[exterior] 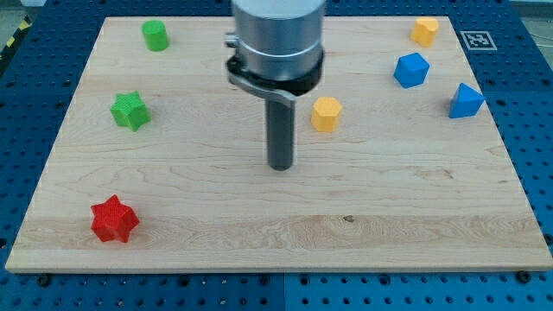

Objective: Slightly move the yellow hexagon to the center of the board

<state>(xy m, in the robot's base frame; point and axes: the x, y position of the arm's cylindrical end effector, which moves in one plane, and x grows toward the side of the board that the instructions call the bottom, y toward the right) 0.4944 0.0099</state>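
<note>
A yellow hexagon block [326,113] lies on the wooden board [276,233], a little right of the middle and toward the view's top. My tip [280,167] rests on the board down and to the left of it, about a block's width apart, not touching. A second yellow block [424,30] sits near the board's top right corner.
A blue block [411,69] and a blue block [466,101] lie at the right. A green cylinder [155,35] is at the top left, a green star [130,111] at the left, a red star [114,219] at the bottom left.
</note>
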